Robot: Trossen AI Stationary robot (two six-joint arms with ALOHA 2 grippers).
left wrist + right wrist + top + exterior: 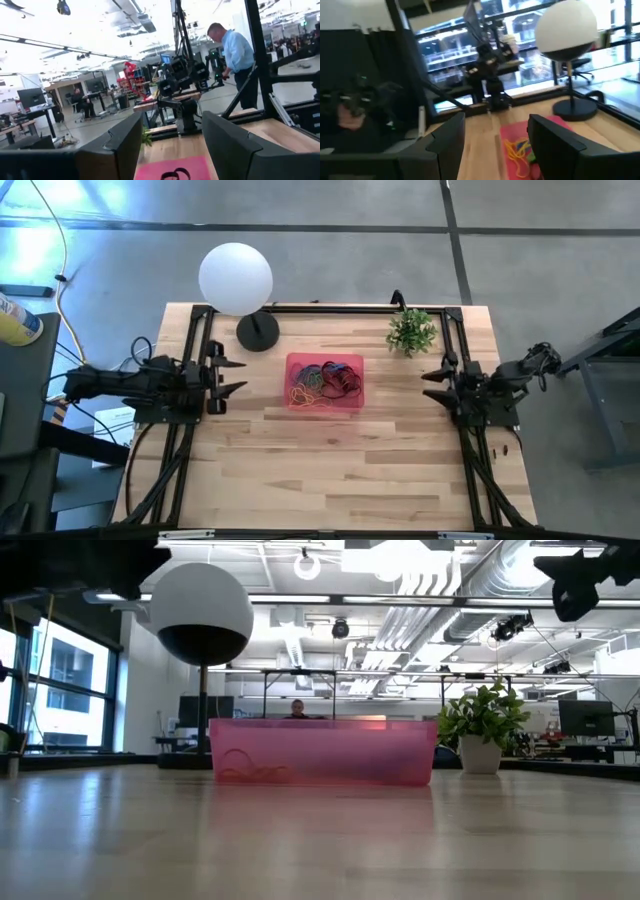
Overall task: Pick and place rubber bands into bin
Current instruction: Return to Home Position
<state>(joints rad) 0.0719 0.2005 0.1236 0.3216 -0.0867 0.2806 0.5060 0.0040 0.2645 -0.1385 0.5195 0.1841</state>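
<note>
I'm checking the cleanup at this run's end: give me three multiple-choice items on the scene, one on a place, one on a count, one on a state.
1. Where do the thin coloured rubber bands lie? A. Inside the translucent pink-red plastic bin. B. Spread loose outside it. C. Half in, half out.
2. How many small green potted plants stand on the wooden table? A. Three. B. One. C. Two.
3. How are the left pincer and right pincer? A. Both shut on bands. B. Left shut, right open. C. Both open, empty.
Answers: A, all bands sit within the bin's walls; B, one plant shows; C, each pincer's fingers stand apart, nothing between.
</note>
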